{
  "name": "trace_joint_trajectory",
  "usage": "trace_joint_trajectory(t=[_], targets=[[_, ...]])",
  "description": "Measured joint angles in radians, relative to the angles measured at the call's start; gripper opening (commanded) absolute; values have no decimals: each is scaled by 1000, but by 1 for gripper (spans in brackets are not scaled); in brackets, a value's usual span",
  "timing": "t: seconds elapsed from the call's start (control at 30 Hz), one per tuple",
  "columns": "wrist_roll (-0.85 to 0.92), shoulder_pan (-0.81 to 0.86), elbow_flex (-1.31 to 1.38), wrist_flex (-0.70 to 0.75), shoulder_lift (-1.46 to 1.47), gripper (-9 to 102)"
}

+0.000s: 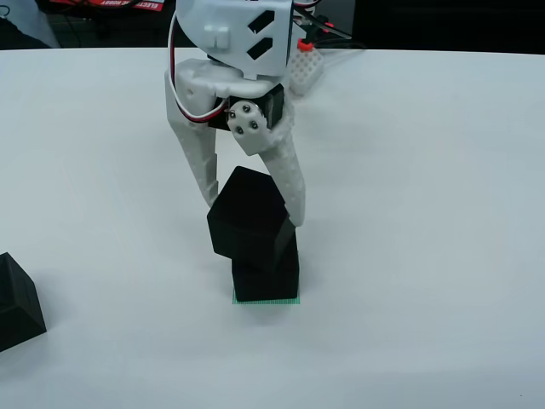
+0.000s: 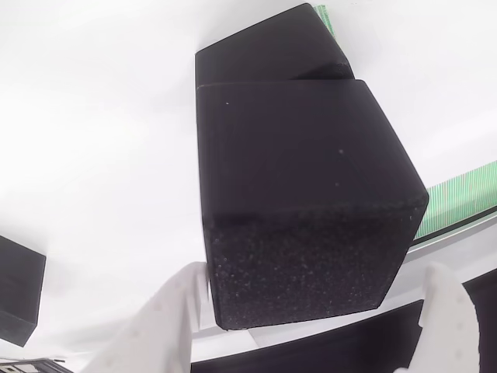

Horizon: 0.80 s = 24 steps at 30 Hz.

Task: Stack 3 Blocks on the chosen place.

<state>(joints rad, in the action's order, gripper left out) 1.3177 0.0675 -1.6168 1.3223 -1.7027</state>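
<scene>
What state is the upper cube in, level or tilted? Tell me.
Level. In the front view the upper cube, between the open fingers of the claw, sits rotated but level on the bottom cube on the green square.

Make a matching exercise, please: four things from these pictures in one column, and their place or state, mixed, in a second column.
Things:
1. upper cube
2. lower cube
3. third cube
4. green square

Places or states:
A. lies flat on the white table, under a cube
B. rests level on another cube, between the open fingers of the gripper
C. stands alone at the left edge of the view from the front
D. sits on the green patch, below another cube

Pairs: 1-B, 2-D, 3-C, 4-A
</scene>
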Motion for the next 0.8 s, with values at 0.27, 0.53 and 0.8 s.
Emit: trace_joint_trajectory(t=[0.27,0.53,0.8], targets=[[0,0,-5,3,-20,35],[2,0,-3,103,-175,35],[6,124,48,133,-244,35]])
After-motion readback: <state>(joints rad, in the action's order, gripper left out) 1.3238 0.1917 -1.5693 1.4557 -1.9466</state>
